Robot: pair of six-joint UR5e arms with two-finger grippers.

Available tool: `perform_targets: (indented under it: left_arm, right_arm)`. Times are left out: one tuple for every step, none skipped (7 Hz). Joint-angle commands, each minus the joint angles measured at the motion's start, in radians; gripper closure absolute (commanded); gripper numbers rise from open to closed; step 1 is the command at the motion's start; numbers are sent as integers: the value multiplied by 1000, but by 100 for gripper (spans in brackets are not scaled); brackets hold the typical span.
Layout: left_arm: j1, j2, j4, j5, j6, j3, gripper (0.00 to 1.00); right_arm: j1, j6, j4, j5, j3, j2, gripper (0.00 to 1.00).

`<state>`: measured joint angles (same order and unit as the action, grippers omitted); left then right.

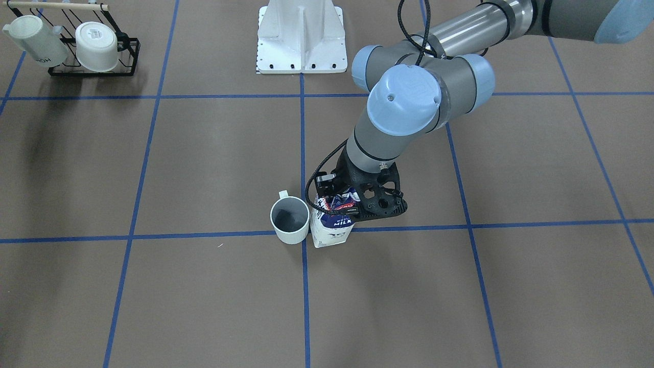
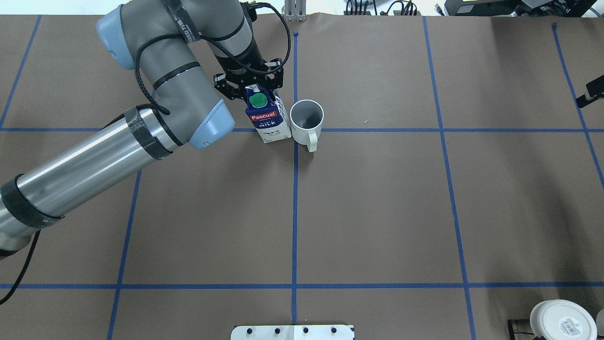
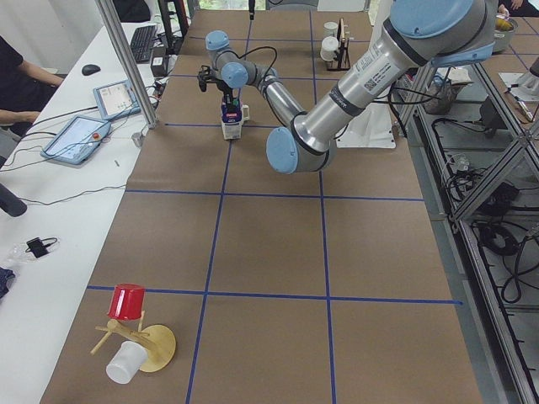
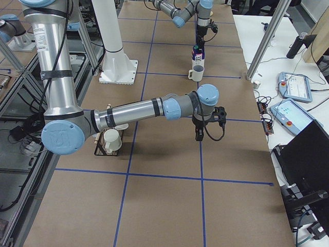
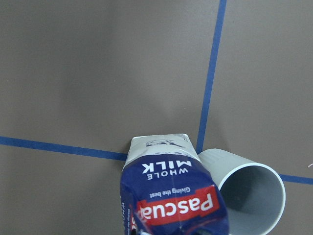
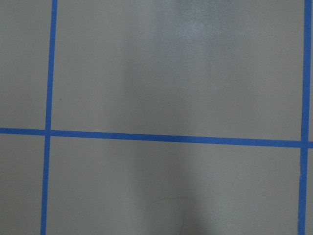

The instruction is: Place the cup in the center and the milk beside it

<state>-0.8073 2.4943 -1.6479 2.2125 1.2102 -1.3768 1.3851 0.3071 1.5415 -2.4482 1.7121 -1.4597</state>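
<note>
Left gripper (image 2: 252, 89) is clasped on the gable top of the milk (image 2: 268, 120), as far as the overhead and front views let you judge; the fingertips themselves are hidden behind the carton. The right gripper (image 4: 201, 133) hangs over bare table well apart from all this, and you cannot tell how its fingers stand.

The cup (image 2: 306, 118) stands upright just beside the tape cross (image 2: 295, 130) on the centre line, with its handle (image 2: 311, 144) pointing back toward the robot. The milk is on the cup's left, hard up against it. From the wrist view the carton's side overlaps the cup wall, so you cannot tell whether they touch or a sliver of gap remains. The carton's base looks down on the paper, or very nearly so.

So the placing seems all but done, and the risk lies in the letting go:

- If the base is not fully seated, or the carton leans, opening the fingers could let it rock. It is tall on a narrow foot, and the cup is the nearest thing to fall against.
- If you lift away before the fingers clear the gable ridge and green cap, they may snag and drag the carton along, or tip it.
- Any sideways drift toward the cup while gripped would shove the cup off the centre.

Open fully, then rise straight up.
</note>
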Motion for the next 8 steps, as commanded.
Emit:
perform_targets:
  left_arm:
    - [-3, -3, 2, 1, -4, -36, 2]
    - [-42, -5, 13, 10, 0, -83, 2]
    - [-99, -8, 42, 79, 2, -100, 2]
    - [-143, -91, 69, 97, -18, -195, 2]
    - [-183, -239, 83, 99, -160, -346, 2]
    - [-264, -350, 177, 101, -308, -476, 2]
    - [-341, -455, 286, 102, -457, -564, 2]
    - [-413, -582, 302, 101, -565, -596, 2]
  right_arm:
    - [0, 3, 0, 2, 6, -2, 0]
    - [2, 0, -3, 2, 21, -7, 0]
    - [2, -5, -7, 9, 18, -7, 0]
    - [0, 6, -3, 44, 14, -13, 0]
    - [-15, 6, -12, 113, -8, -16, 0]
    - [-20, 0, -17, 141, -26, -22, 0]
    - [-18, -2, -17, 146, -45, -13, 0]
    - [-17, -3, -15, 140, -48, -11, 0]
